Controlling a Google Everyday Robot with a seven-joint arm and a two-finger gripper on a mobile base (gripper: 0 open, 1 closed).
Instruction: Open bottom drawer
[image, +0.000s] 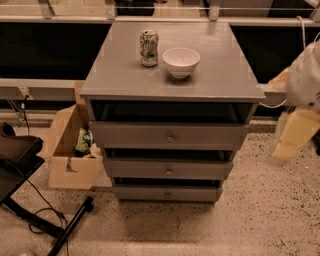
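Observation:
The bottom drawer (167, 194) is the lowest of three grey drawers in a grey cabinet. Its flat front has a small round knob (167, 195). It sits about flush with the cabinet base, with a dark gap above it. The middle drawer (168, 169) and the top drawer (169, 135) stick out a little further. My gripper (295, 136) shows as a blurred white and yellow shape at the right edge. It is level with the top drawer, clear of the cabinet's right side and far from the bottom knob.
A green can (149, 48) and a white bowl (181, 61) stand on the cabinet top (120, 75). An open cardboard box (70, 150) with packets sits on the floor at the left. A black stand with cables (55, 225) lies at the lower left. Speckled floor (260, 215) lies at the right.

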